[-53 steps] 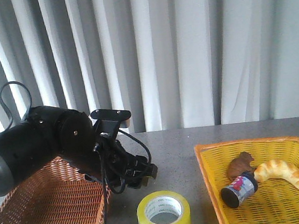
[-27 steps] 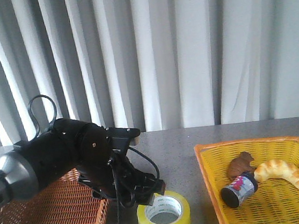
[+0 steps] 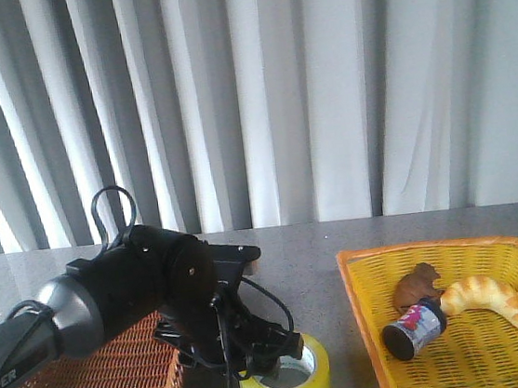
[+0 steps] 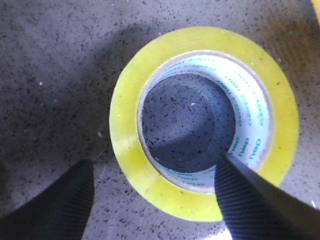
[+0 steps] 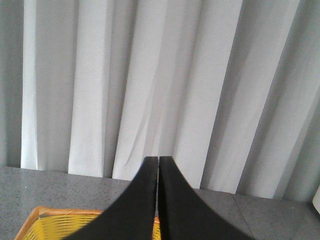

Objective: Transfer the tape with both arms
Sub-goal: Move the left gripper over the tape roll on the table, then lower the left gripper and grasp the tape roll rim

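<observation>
Yellow tape [image 3: 285,381] lies flat on the grey worktop [image 3: 303,254] at the frame's lower centre, the left gripper [image 4: 155,195] spread wide astride its wall, while the right gripper [image 5: 158,200] stays pressed closed, holding nothing.

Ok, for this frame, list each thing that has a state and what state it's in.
tape: lying flat on the table, not lifted
left hand: open, one finger inside the core, one outside the roll
right hand: shut, empty, off the table
yellow basket: holds a croissant, a brown toy and a small can on its side
brown wicker basket: contents hidden by the arm
</observation>
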